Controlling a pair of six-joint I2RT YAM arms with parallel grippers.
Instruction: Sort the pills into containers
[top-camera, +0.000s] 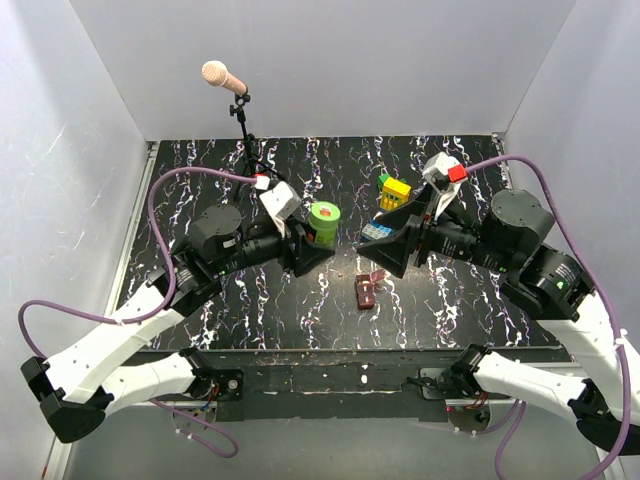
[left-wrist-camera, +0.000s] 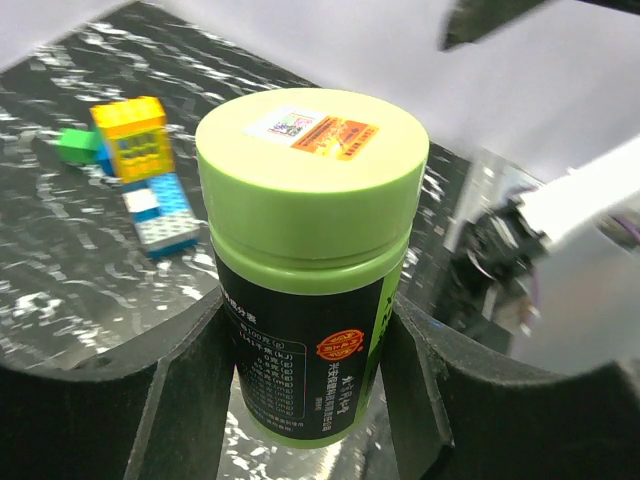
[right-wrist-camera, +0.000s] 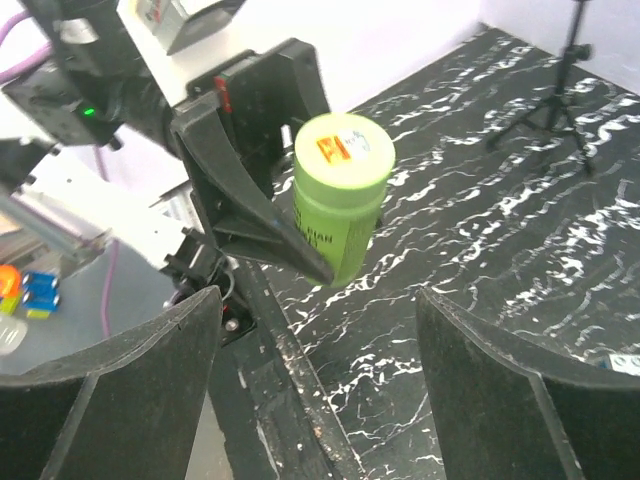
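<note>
Black marbled surface (top-camera: 300, 310), white walls (top-camera: 340, 60) around. My left jaws grip the green bottle (top-camera: 324, 222); right jaws spread, empty.

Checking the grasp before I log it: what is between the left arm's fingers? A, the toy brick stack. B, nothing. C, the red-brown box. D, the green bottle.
D: the green bottle, lid on, stands clamped between the left fingers; the red-brown box lies apart from them.
</note>
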